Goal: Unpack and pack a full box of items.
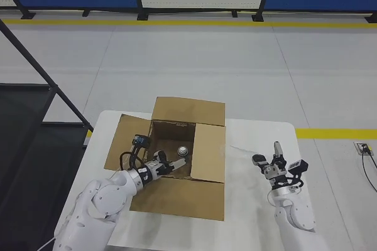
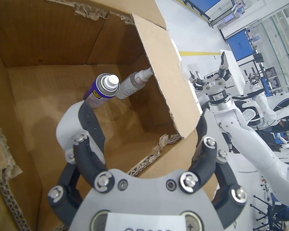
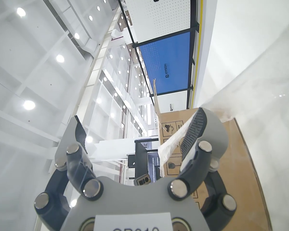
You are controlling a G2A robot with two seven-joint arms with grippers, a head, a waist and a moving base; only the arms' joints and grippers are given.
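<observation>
An open cardboard box (image 1: 208,150) stands on the white table (image 1: 251,207) with its flaps spread out. Inside it, against the far corner, are a blue spray can (image 2: 101,91) with a white nozzle and a white spray bottle (image 2: 133,84) leaning beside it. The can's top (image 1: 183,150) catches the light from above. My left gripper (image 1: 171,165) is open just inside the box's near wall (image 2: 50,37), empty and a short way from the can. My right gripper (image 1: 268,154) is open and empty, pointing upward over the table to the right of the box (image 3: 233,159).
A dark metal frame (image 1: 31,69) and black panel stand off the table's left side. A strip of clear tape (image 3: 169,145) hangs from the box flap on the side facing the right arm. Bare tabletop lies between the box and the right arm.
</observation>
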